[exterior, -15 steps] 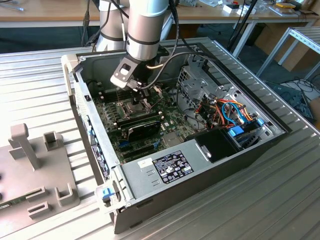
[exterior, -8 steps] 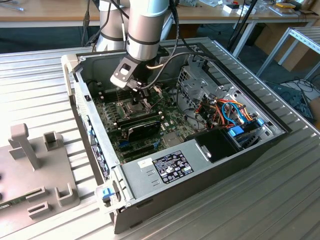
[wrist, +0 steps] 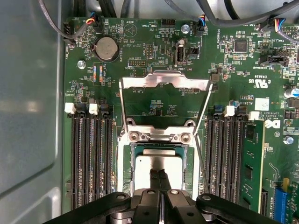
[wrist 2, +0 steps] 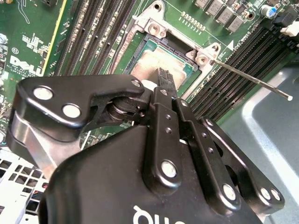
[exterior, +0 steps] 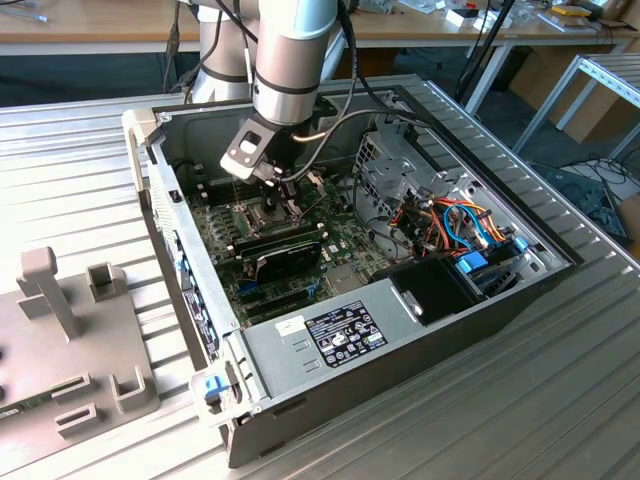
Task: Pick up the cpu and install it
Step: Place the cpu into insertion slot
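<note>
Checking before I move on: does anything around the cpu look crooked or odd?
Nothing looks damaged. The cpu lies square under the gripper, but the hinged frame stands flipped open and its lever sticks out unlatched.

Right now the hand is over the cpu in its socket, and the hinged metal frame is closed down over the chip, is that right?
Not quite: the hinged metal frame is swung open, clear of the cpu, as the first wrist view shows. The hand is over the cpu in its socket, as you said.
</note>
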`<state>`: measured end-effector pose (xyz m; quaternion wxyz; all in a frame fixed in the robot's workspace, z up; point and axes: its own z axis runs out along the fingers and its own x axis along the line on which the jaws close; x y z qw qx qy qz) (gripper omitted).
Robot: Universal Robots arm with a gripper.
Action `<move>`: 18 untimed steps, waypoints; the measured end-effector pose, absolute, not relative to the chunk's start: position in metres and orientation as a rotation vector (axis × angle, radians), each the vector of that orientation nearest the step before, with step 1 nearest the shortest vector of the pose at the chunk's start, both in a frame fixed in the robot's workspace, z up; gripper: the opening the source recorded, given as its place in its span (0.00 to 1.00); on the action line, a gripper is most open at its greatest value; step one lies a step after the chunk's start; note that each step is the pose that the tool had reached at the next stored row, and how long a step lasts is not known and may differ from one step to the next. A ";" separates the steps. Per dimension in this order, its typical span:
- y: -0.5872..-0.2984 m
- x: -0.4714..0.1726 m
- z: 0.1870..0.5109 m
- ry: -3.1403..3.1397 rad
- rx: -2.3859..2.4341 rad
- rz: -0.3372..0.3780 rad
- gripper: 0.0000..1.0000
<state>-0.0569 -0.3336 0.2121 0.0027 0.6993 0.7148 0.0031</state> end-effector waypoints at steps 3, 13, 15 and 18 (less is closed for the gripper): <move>-0.334 -0.057 0.210 2.242 2.193 0.010 0.11; -0.334 -0.057 0.206 2.242 2.193 0.009 0.11; -0.334 -0.057 0.206 2.242 2.193 0.009 0.11; -0.334 -0.057 0.206 2.242 2.193 0.010 0.11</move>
